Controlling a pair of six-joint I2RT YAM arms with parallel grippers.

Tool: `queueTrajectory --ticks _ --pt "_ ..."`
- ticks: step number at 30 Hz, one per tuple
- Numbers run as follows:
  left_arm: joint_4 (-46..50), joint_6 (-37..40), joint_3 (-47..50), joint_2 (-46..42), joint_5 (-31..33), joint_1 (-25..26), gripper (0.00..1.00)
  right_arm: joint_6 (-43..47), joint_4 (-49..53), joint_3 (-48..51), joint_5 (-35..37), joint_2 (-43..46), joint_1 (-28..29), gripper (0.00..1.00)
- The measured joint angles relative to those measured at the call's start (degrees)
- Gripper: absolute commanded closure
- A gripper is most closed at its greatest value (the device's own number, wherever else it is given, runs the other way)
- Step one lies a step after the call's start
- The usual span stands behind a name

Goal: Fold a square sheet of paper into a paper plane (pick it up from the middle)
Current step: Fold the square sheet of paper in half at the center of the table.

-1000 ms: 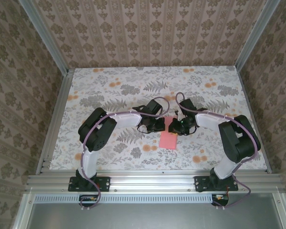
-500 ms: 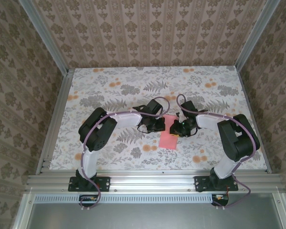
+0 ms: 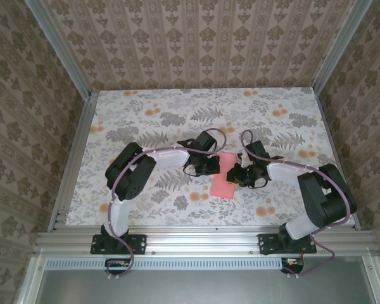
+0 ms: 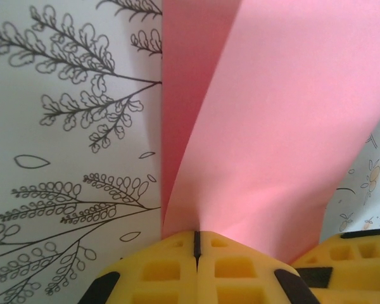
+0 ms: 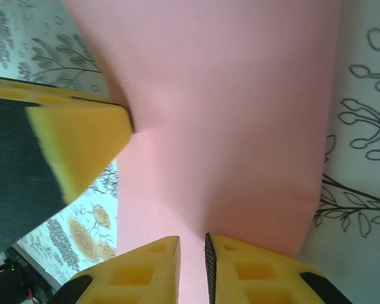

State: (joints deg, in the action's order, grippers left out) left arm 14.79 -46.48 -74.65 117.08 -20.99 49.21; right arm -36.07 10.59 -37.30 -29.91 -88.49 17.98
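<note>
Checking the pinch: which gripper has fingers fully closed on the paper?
The left gripper, shut on the paper; the right gripper shows a gap.

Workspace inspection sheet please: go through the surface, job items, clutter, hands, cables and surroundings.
Surface: floral-print table, flat.
Job's things: pink sheet of paper, creased, lying between the two hands and lifted at the left one.
Clutter: nothing seen.
Hands: left hand shut on the sheet's edge; right hand slightly open, pink showing through the narrow gap, contact unclear.
Cables: left arm's cable and right arm's cable are lavender, looped near the wrists and off the sheet.
Surroundings: patterned walls, aluminium frame rail.
</note>
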Motion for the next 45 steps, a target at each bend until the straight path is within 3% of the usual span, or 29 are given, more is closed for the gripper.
queueTrajectory --ticks 10,19,34,45 --pt "0.59 0.26 -0.42 0.15 0.39 0.22 1.0 1.18 1.42 -0.68 0.48 -1.42 -0.31 0.79" --pt "0.83 0.7 -0.76 0.31 0.39 0.35 1.0 -1.75 0.92 -0.28 -2.47 7.26 -0.07 0.76" --pt "0.66 1.2 -0.92 0.46 0.48 1.01 1.0 -2.93 -0.07 2.93 -1.4 1.31 0.57 0.76" --pt "1.11 1.31 -1.31 0.61 0.46 1.03 1.0 -6.25 -3.04 9.2 -3.61 10.19 2.21 0.76"
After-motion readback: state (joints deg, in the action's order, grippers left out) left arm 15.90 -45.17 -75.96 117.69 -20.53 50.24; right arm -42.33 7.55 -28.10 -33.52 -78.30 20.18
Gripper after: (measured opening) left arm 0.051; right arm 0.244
